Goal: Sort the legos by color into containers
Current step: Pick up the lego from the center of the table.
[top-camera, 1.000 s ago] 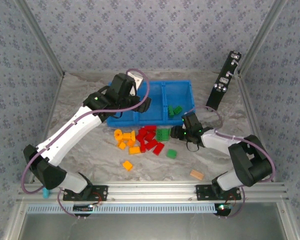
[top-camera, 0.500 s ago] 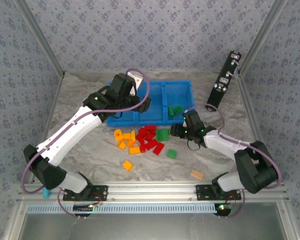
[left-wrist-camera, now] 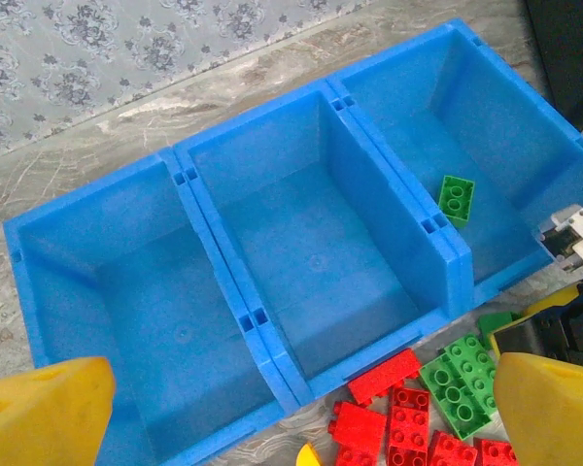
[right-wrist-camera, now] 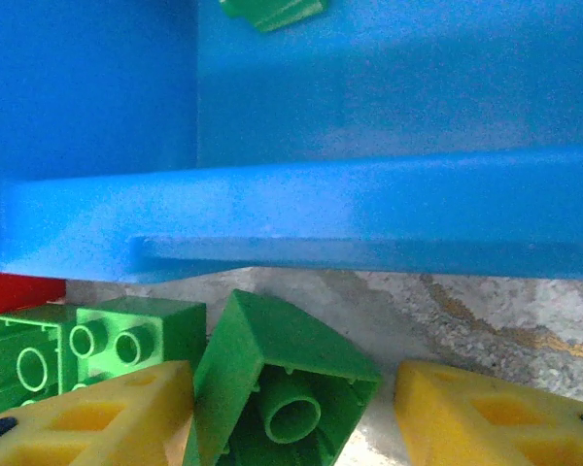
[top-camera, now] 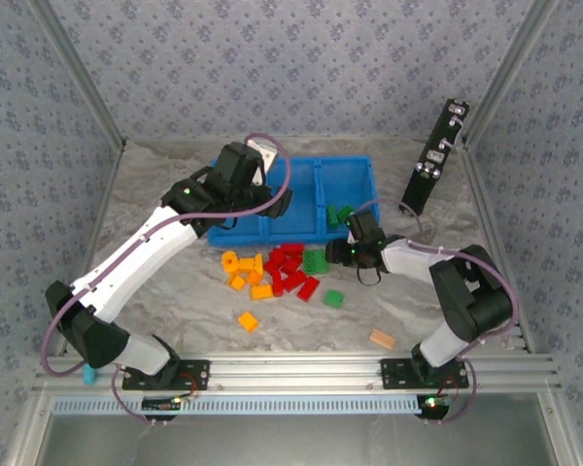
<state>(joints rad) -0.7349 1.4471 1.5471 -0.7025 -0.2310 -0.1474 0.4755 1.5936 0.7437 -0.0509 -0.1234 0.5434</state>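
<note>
Left arm (top-camera: 146,243) high, jaws wide apart; right arm (top-camera: 413,260) low, wrist leftward, jaws partly apart

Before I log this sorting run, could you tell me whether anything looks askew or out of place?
One green plastic brick sits tilted, its hollow underside facing the wrist camera, between the right gripper's open fingers, just outside the blue three-compartment tray. A tan wooden-looking block also lies alone, away from the bricks.
</note>
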